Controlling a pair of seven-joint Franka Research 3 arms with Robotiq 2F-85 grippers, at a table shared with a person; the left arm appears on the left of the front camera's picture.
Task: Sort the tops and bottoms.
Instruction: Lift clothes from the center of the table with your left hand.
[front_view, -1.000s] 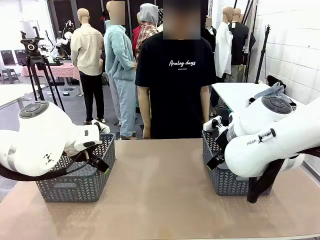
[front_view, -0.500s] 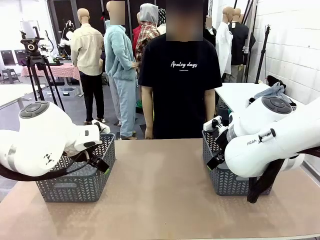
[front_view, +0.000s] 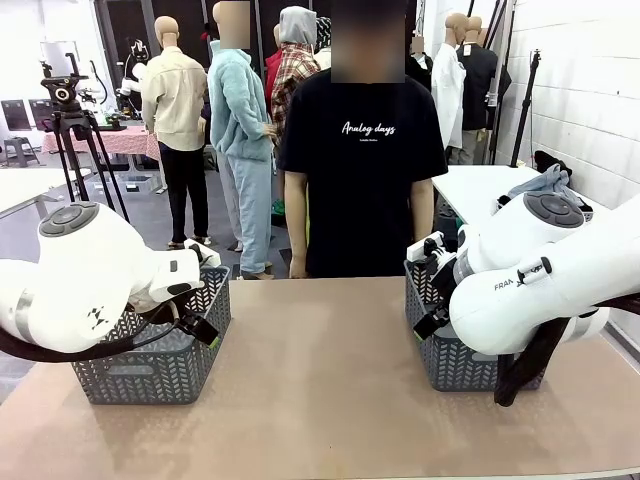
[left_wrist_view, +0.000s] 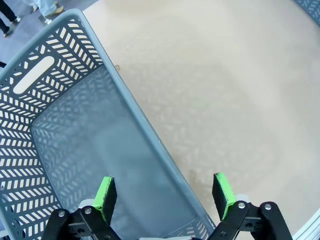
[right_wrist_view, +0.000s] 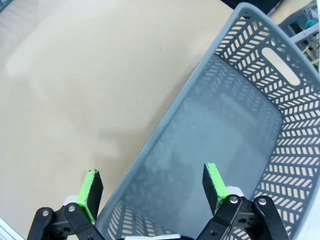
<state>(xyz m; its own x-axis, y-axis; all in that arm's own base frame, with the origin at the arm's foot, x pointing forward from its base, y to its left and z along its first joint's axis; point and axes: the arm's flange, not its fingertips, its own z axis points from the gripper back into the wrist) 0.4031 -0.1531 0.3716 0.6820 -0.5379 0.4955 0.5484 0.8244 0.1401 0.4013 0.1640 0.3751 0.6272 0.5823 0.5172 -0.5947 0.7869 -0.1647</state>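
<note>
Front view: arms cover parts of left basket (front_view: 150, 372) and right basket (front_view: 440, 362) on table (front_view: 320, 400); wrist views look down inside them; left gripper (left_wrist_view: 163, 186) jaws wide apart, holding nothing, straddling basket wall; right gripper (right_wrist_view: 151, 177) likewise; where tops and bottoms lie, cannot tell.

left arm (front_view: 80, 280) is tucked in at the left side, right arm (front_view: 545, 285) same deal on the right, both bent with the big white joints up close to the camera. left gripper (left_wrist_view: 163, 190) points down at a slant, jaws spread wide. right gripper (right_wrist_view: 152, 186) also angled down, jaws wide apart too.
</note>
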